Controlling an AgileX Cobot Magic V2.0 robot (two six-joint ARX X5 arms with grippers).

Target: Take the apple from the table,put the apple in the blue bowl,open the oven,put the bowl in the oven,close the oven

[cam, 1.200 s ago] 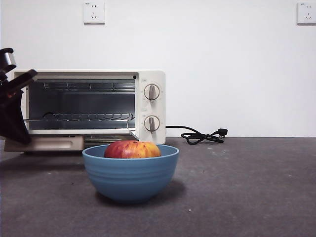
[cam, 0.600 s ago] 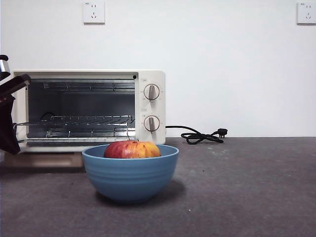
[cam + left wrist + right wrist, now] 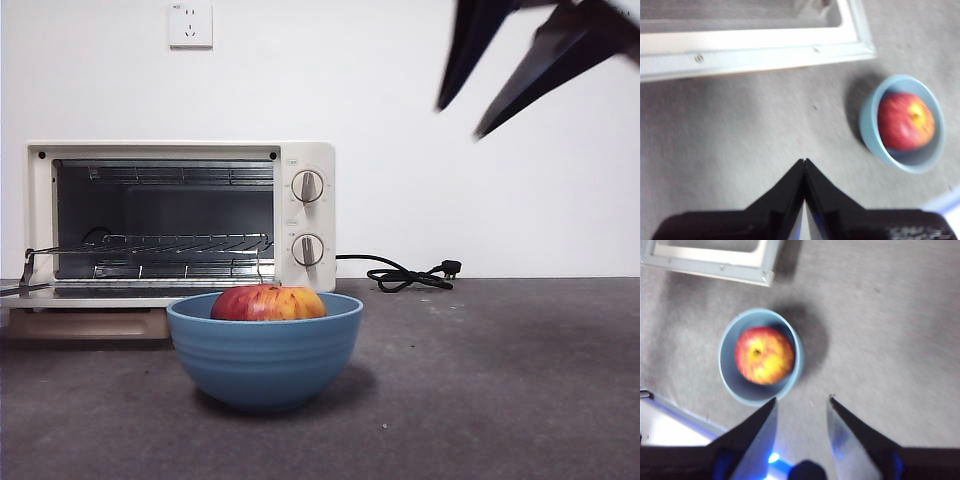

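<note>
Blue ridged bowl (image 3: 264,348) w/ red-yellow apple (image 3: 268,302) inside sits on matte grey table (image 3: 500,380), below & ahead of right gripper (image 3: 478,108), jaws apart. Left gripper (image 3: 804,162) pinched together on nothing. Cream oven (image 3: 180,215) door down, so bowl-loading step: next needs rim grasp, level carry.

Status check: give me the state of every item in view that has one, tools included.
oven: door open, lying flat, rack empty
blue bowl: upright on the table, holds the apple
apple: inside the bowl
left tool: shut, empty
right tool: open, empty, above the bowl
</note>
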